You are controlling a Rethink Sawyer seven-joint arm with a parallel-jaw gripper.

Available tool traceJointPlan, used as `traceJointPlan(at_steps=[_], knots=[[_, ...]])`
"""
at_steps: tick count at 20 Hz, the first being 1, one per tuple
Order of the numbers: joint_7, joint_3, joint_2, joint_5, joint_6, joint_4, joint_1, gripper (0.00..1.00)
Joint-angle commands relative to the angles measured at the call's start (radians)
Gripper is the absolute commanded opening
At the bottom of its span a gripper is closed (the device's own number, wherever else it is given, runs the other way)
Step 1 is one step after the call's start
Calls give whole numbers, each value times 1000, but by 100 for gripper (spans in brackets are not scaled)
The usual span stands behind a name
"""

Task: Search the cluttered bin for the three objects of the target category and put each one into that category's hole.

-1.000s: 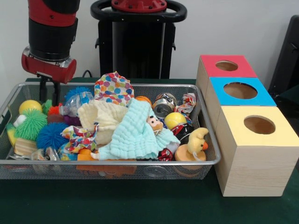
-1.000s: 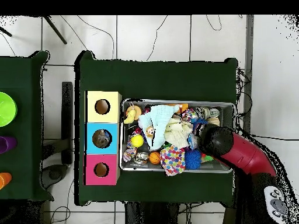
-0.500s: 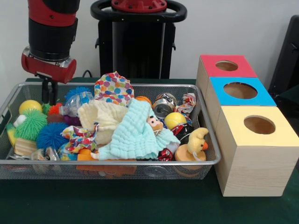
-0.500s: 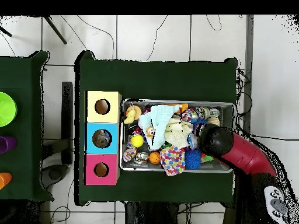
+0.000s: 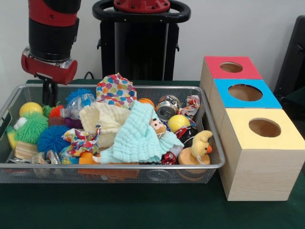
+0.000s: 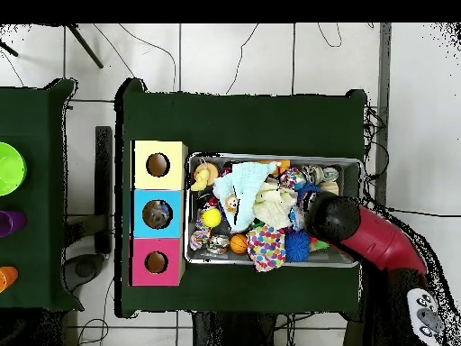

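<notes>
A wire bin (image 5: pixel 114 166) holds a heap of toys, cloths and cans. My gripper (image 5: pixel 49 98) hangs over its far left corner, just above an orange spiky toy (image 5: pixel 55 111) and beside a yellow ball (image 5: pixel 30 108). Nothing shows in it. Close by lie a green spiky ball (image 5: pixel 32 126) and a blue spiky ball (image 5: pixel 51 138). A mint cloth (image 5: pixel 138 136), a cream cloth (image 5: pixel 102 119) and a polka-dot cloth (image 5: pixel 116 89) cover the middle. In the overhead view the red arm (image 6: pixel 360 236) hides the gripper over the bin's (image 6: pixel 270 157) right end.
Right of the bin stand three wooden boxes with round holes: red (image 5: pixel 231 67), blue (image 5: pixel 245 92) and yellow (image 5: pixel 264 128). A crushed can (image 5: pixel 167 107), a second yellow ball (image 5: pixel 178 122), a rope toy (image 5: pixel 193 106) and a yellow duck (image 5: pixel 200 145) lie at the bin's right end.
The gripper has closed over the same corner of the bin. The objects in the bin have not moved.
</notes>
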Motion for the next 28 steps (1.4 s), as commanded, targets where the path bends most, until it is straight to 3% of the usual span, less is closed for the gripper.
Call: traceJointPlan(at_steps=[1, 5, 15, 25, 26, 28], knots=[[304, 6, -5, 55, -109, 164, 1, 0], [301, -11, -9, 58, -119, 164, 16, 0], [458, -117, -8, 161, -160, 236, 102, 0], [499, -89, -10, 201, -172, 260, 93, 0], [509, -82, -13, 199, -180, 265, 89, 100], [520, -82, -14, 203, -194, 272, 91, 100]])
